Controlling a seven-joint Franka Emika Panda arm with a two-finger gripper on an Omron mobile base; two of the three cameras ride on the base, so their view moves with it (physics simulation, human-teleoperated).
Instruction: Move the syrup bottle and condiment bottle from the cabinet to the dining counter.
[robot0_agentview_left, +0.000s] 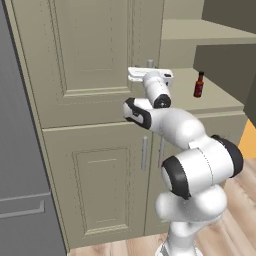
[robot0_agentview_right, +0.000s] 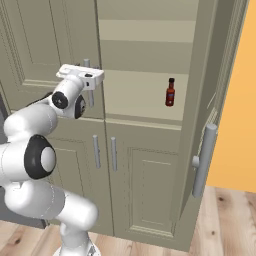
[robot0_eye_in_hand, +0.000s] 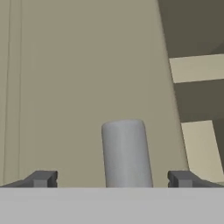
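The gripper (robot0_eye_in_hand: 113, 178) stands wide open astride the cabinet (robot0_agentview_left: 90, 150) door's silver handle (robot0_eye_in_hand: 126, 153) (nothing clamped); the condiment bottle (robot0_agentview_right: 170, 92) sits on a shelf.

The silver door handle (robot0_eye_in_hand: 126, 153) runs behind the gripper's palm in the hand view, its lower length unseen. In the left base view the robot's wrist covers most of that handle. The small red bottle's (robot0_agentview_right: 170, 92) label is too tiny to read. The cabinet (robot0_agentview_left: 90, 150) is cropped at the frame's top.
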